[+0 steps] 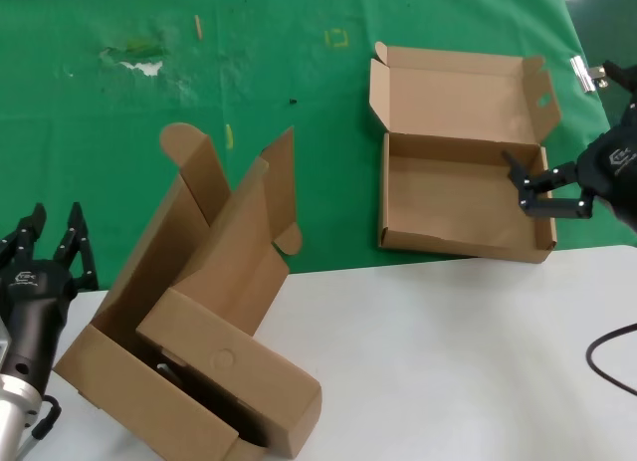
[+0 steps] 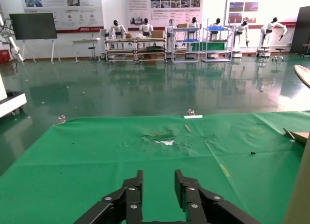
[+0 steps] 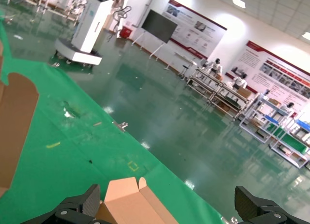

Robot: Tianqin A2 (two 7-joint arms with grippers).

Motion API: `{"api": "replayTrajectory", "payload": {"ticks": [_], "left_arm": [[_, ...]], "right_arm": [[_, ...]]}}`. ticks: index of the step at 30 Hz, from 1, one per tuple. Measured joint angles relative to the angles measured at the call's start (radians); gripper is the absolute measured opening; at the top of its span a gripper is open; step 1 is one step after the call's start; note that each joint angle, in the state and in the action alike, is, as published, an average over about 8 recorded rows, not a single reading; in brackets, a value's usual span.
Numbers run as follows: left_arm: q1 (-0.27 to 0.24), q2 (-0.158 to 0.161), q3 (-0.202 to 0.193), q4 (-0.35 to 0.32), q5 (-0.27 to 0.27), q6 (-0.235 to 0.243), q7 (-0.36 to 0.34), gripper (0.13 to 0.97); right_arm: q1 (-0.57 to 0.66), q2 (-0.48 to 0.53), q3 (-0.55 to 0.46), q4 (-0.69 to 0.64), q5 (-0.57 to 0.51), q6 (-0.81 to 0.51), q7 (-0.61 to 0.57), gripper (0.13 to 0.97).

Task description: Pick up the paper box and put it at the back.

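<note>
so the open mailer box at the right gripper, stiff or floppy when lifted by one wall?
Probably light: the paper box is an empty, shallow corrugated tray. The hinged lid stands open with loose side tabs, so it will likely flap or swing. The right gripper, open high above the thin right wall, may bend that wall and let the tray sag.

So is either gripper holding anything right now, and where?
The right gripper hovers well above the paper box's right side wall, fingers open, not clamped. The left gripper holds nothing.
</note>
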Motion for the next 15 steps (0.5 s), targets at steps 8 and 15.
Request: {"api": "replayTrajectory", "payload": {"ticks": [8, 15], "left_arm": [[0.000, 0.000, 0.000, 0.000, 0.000, 0.000, 0.000, 0.338], [0.000, 0.000, 0.000, 0.000, 0.000, 0.000, 0.000, 0.445]], "right_arm": [[-0.006, -0.043, -0.025, -0.033, 0.058, 0.061, -0.029, 0.966], [-0.012, -0.081, -0.048, -0.062, 0.109, 0.115, -0.054, 0.966]]}}
